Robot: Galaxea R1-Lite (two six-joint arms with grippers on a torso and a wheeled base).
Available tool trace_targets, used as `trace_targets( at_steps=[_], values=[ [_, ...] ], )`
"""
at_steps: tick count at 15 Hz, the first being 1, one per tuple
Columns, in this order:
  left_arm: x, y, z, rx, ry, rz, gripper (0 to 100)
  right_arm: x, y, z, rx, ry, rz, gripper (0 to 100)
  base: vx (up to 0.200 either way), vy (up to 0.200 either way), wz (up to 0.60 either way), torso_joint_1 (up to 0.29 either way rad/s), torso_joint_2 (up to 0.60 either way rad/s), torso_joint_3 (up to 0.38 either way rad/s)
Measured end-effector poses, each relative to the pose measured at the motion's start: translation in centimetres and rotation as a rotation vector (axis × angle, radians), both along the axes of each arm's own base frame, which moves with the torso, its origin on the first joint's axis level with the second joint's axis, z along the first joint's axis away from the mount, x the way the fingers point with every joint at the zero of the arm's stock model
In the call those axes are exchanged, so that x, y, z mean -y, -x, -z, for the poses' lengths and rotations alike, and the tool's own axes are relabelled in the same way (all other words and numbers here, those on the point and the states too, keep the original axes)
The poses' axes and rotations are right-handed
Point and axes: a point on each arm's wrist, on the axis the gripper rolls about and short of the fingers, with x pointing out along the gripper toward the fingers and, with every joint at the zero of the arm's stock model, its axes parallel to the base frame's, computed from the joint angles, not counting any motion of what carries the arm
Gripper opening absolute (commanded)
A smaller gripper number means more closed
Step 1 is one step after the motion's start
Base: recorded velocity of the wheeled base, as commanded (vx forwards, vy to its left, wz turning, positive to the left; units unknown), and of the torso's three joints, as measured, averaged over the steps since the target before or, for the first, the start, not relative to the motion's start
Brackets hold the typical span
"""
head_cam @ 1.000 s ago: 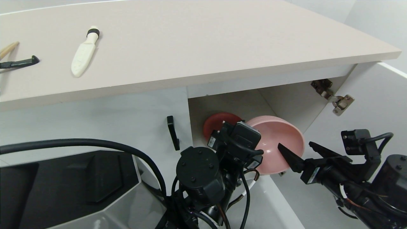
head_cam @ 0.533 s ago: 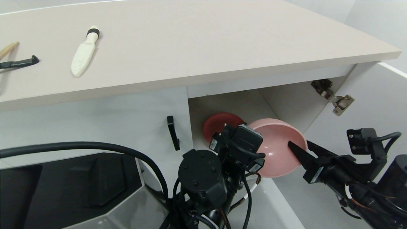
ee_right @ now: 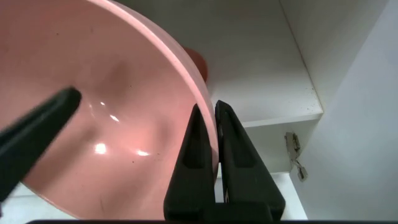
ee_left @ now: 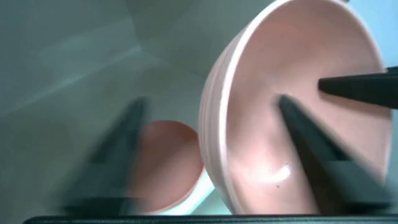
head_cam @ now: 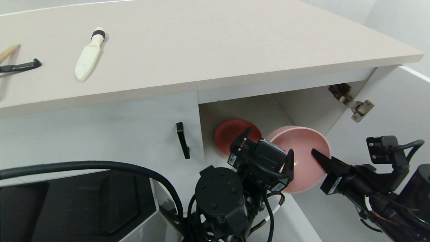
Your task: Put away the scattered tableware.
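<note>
Right end effector (ee_right: 208, 115) pinches the rim of the pink bowl (head_cam: 302, 158) inside the open cabinet (head_cam: 302, 101). Left end effector (head_cam: 270, 140) is spread wide beside what seems a red plate (head_cam: 230, 132).

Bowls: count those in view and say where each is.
2. A pink bowl is held tilted by its rim in the right gripper at the mouth of the open cabinet; a red bowl sits deeper inside, left of it. Others may be hidden behind them.

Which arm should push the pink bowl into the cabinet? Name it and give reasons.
Right. The right gripper is shut on the rim of the pink bowl, holding it tilted at the mouth of the open cabinet, beside the red dish. The left gripper is open, gripping nothing.
</note>
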Motion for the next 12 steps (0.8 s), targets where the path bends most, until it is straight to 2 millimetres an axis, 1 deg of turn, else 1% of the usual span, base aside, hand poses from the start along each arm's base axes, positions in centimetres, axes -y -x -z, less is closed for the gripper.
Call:
trace_targets(
  at_steps=[2,6,8,10,12],
  values=[
    [0.0,0.6,-0.1,-0.004,0.001,0.016,100,0.0,-0.2,0.3,-0.014,0.009,0.003,0,0.000,0.000,0.00,0.000,0.00,0.000],
    [-0.6,2.7,-1.6,-0.017,0.045,0.081,100,0.0,-0.6,1.3,-0.055,0.032,0.015,0,0.000,0.000,0.00,0.000,0.00,0.000],
    [-2.0,4.3,-2.1,-0.019,0.023,0.164,100,0.0,-0.7,2.0,-0.089,0.031,0.020,0,0.000,0.000,0.00,0.000,0.00,0.000],
    [-3.6,5.3,-2.0,-0.024,-0.021,0.247,100,0.1,-0.9,2.3,-0.105,0.034,0.027,0,0.000,0.000,0.00,0.000,0.00,0.000],
    [-5.2,5.0,-1.7,-0.020,-0.068,0.327,100,0.3,-0.9,2.5,-0.115,0.042,0.039,0,0.000,0.000,0.00,0.000,0.00,0.000]
  ],
)
